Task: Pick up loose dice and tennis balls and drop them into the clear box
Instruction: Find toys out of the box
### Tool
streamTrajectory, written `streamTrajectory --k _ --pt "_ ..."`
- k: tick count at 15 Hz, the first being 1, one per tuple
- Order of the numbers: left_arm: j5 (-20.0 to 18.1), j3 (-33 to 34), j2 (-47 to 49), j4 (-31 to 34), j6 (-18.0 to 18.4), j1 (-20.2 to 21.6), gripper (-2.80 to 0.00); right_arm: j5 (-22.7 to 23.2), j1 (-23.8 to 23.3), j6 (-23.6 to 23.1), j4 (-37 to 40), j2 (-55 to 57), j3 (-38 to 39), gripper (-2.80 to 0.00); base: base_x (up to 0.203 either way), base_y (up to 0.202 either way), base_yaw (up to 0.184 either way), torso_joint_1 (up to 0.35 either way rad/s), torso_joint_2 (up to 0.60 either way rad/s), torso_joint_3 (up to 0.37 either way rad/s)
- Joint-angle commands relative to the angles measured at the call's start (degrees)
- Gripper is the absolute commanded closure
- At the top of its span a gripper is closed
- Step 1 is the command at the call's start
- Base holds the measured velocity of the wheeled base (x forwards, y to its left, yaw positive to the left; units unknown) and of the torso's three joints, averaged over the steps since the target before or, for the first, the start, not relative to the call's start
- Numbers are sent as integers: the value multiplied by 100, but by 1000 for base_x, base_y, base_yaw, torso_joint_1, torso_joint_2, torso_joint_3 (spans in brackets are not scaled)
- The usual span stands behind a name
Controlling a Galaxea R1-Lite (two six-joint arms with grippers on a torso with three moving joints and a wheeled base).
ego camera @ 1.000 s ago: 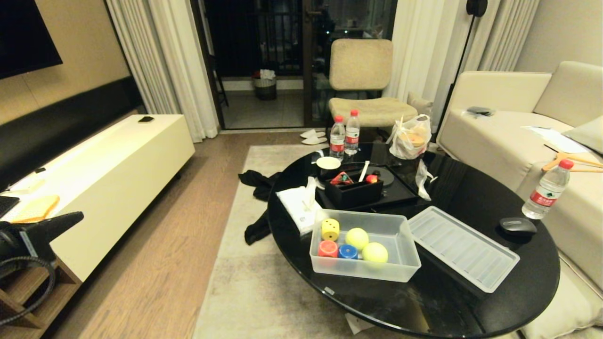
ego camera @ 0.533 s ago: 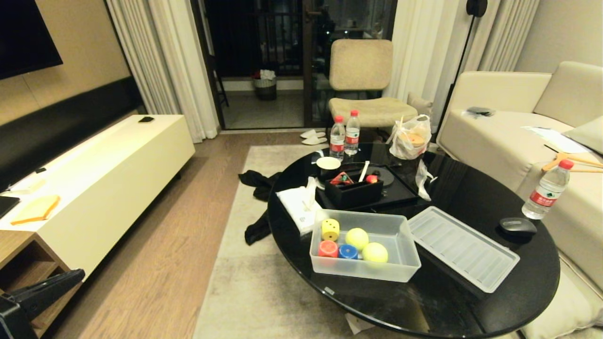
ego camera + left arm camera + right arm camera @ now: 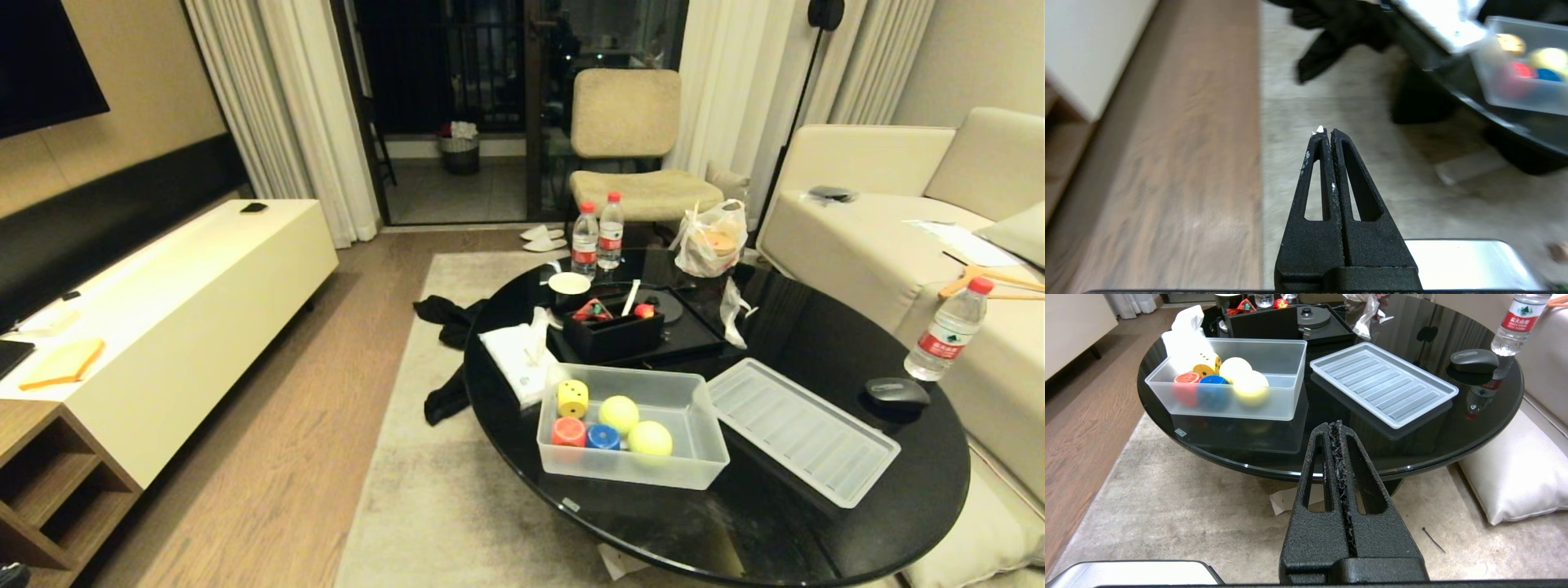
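Clear box [image 3: 702,457] long axis left-right, lid [image 3: 804,429] angled beside it

Around the round black glass coffee table [image 3: 816,523] lie a pale rug [image 3: 424,506] on wood flooring [image 3: 269,441], a cream sofa [image 3: 865,237] beside it, a beige chair [image 3: 629,139] beyond, and a long white cabinet [image 3: 188,302] opposite.

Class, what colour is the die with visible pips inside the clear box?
Yellow with dark pips: the die sits in the clear box, clearest in the head view.
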Motion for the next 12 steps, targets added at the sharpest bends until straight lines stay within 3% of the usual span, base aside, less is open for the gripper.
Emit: streamTrajectory --k 1,6,8,12 --pt "-74 264 -731 187 10 274 0 0 1 -5 0 9 1 0 0 0 0 0 0 0" --pt "-607 413 -1773 564 44 380 0 0 1 3 0 9 1 0 0 0 0 0 0 0" --pt "-858 425 -2201 613 212 490 0 0 1 3 -9 9 1 0 0 0 0 0 0 0" --pt "-610 501 -2829 1001 476 516 0 0 1 -6 0 9 1 0 0 0 0 0 0 0"
